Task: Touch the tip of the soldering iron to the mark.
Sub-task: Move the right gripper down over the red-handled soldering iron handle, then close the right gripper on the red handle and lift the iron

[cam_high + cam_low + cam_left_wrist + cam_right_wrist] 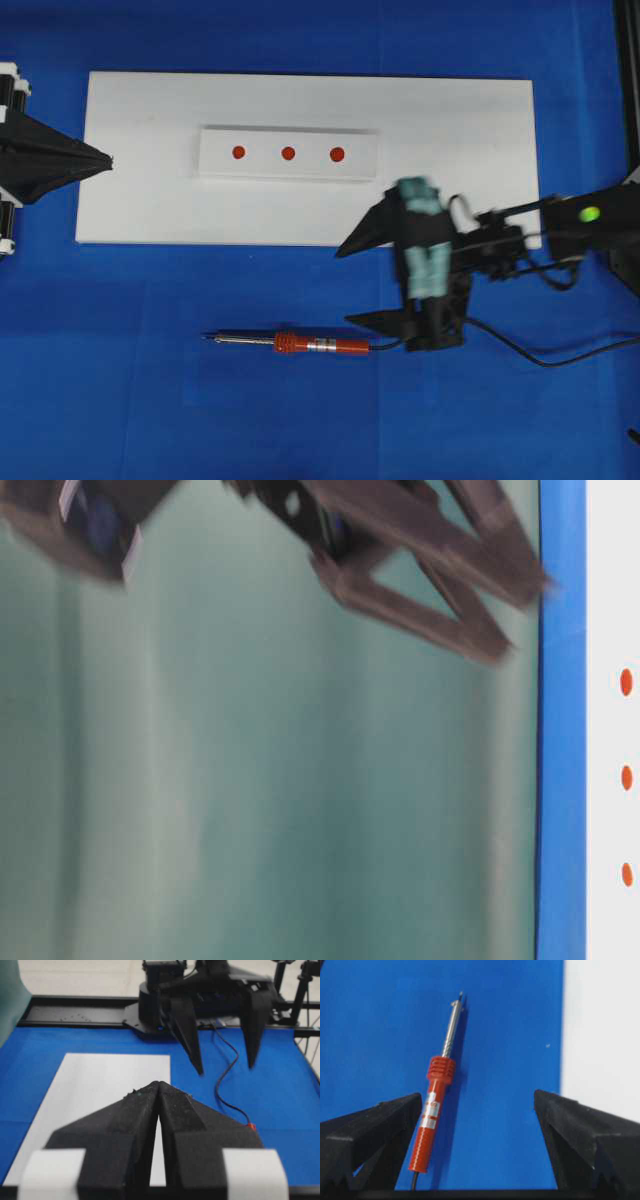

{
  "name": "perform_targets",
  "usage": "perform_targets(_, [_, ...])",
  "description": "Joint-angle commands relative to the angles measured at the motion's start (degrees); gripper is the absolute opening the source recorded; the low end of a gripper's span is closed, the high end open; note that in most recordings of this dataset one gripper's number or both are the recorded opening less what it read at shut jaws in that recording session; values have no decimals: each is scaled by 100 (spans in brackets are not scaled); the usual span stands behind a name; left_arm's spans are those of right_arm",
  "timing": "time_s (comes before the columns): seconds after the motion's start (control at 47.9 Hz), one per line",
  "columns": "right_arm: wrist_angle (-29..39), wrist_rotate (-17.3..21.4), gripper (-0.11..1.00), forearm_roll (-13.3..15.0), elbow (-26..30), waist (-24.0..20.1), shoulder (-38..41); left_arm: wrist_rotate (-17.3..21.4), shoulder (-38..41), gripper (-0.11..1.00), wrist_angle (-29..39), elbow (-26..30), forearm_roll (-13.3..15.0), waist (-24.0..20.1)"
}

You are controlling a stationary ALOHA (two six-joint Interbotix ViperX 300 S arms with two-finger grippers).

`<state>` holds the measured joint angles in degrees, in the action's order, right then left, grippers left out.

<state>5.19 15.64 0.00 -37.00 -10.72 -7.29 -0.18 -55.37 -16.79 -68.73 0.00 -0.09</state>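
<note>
At far left in the overhead view: left gripper (108,160), fingers pressed together to a point, empty, tip just over the left edge of the white board (140,120). Same closure seen from the left wrist camera, two black fingers (135,1110) meeting along one seam with nothing between.

Across the middle: the white board on the blue cloth (100,350), carrying a raised white strip (290,135) with three red dots (288,153) in a row, left, middle and right, evenly spaced. All three bare, nothing touching them.

Below the board, on the cloth: soldering iron (300,344) flat on its side, tip pointing left, silver shaft, then ribbed collar, then orange-red handle toward the right. Well apart from the strip and the dots. Black cord (520,352) trailing from the handle end off to the right.

Further right: right gripper (362,282), blurred, fingers spread wide apart, holding nothing. One finger over the lower edge of the board, the other just beside the handle end of the iron; touching or not, cannot tell. From the right wrist camera, iron lying on the cloth between the spread fingers (375,1125), close to the left-hand one, handle end nearest the camera, tip away, board at the right edge.

Table-level view: mostly blur, dark fingers at the top, three dots at the right edge.
</note>
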Motion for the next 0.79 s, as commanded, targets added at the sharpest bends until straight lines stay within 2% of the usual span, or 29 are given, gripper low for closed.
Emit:
perform_targets(0.0, [352, 62, 89, -18, 492, -44, 325, -9, 9, 0, -35, 62, -9, -9])
perform_targets(0.146, [800, 272, 89, -9, 976, -114, 993, -9, 0, 0, -35, 53, -9, -9])
perform_targets(0.292, [905, 519, 89, -9, 1266, -158, 1529, -9, -9, 0, -44, 35, -9, -9])
perform_targets(0.772, [729, 1081, 89, -9, 1503, -369, 2320, -9, -26, 0, -35, -9, -9, -9])
